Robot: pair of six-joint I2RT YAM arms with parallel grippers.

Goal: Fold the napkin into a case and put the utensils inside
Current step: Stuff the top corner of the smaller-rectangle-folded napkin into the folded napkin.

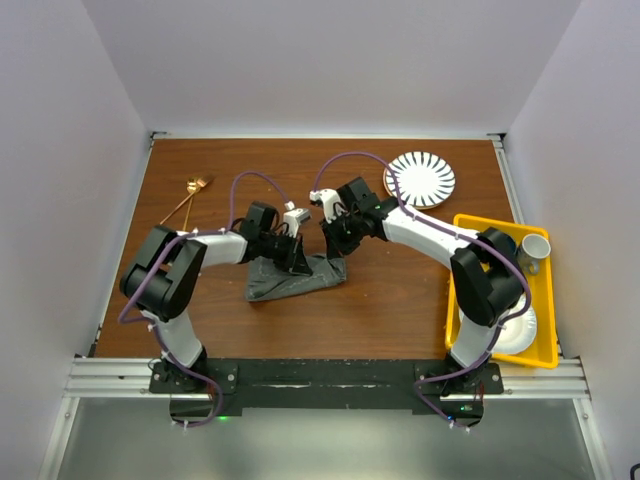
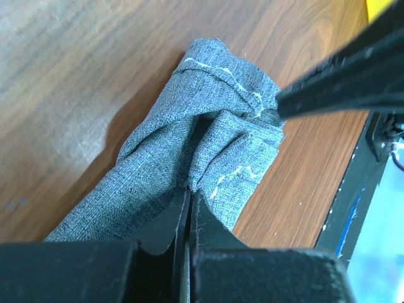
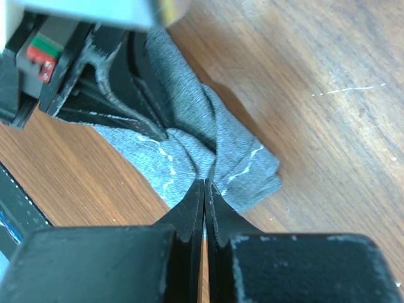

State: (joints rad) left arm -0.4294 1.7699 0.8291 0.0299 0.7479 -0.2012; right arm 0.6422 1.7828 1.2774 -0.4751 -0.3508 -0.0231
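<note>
Our arm bases sit on the black rail (image 1: 320,378) along the near edge of the wooden table (image 1: 400,300). Beside the right edge we see a yellow tray (image 1: 548,300), with a white dish (image 1: 520,330) at its near end and a pale cup (image 1: 535,250) at its far end.

Around the middle of the table, slightly toward the near edge, lies the napkin (image 1: 290,282). It is a bunched, dark grey heap stretched from left to right, not yet a neat case. Both of our tools meet over its right end.

Our left gripper (image 1: 298,258) reaches in from the left. In its own wrist view its jaws are pressed together with only a hairline slit between them. They pinch a raised fold of the cloth, and creases run toward the tips.

Our right gripper (image 1: 335,248) comes down from the far right, just beside the left one. Its jaws are likewise clamped tight on a fold near the hemmed corner, with the fabric gathering into the tips. In the left wrist view, one of its dark fingers (image 2: 341,82) touches the napkin's edge.

Farther back, toward the left edge, the utensils (image 1: 188,200) lie together at a slant, with the spoon bowl pointing to the far edge, well apart from the napkin. Near the far right corner rests a striped plate (image 1: 420,178).
</note>
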